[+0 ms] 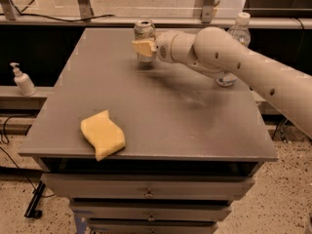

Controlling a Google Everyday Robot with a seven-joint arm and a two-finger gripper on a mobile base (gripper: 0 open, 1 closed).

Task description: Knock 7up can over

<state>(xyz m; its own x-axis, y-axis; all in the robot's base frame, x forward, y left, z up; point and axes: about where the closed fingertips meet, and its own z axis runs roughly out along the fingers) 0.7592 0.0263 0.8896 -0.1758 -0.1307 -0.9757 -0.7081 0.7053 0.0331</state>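
The 7up can [144, 32] is a small silver can standing upright near the far edge of the grey table [161, 106], left of centre. My gripper [143, 48], with pale yellow fingers, is right in front of the can, overlapping its lower half and seemingly touching it. The white arm reaches in from the right across the back of the table.
A yellow sponge [103, 134] lies at the front left of the table, partly over the edge. A clear water bottle [235, 40] with a white cap stands at the back right, behind the arm. A soap dispenser [22, 80] stands on a ledge to the left. Drawers sit below.
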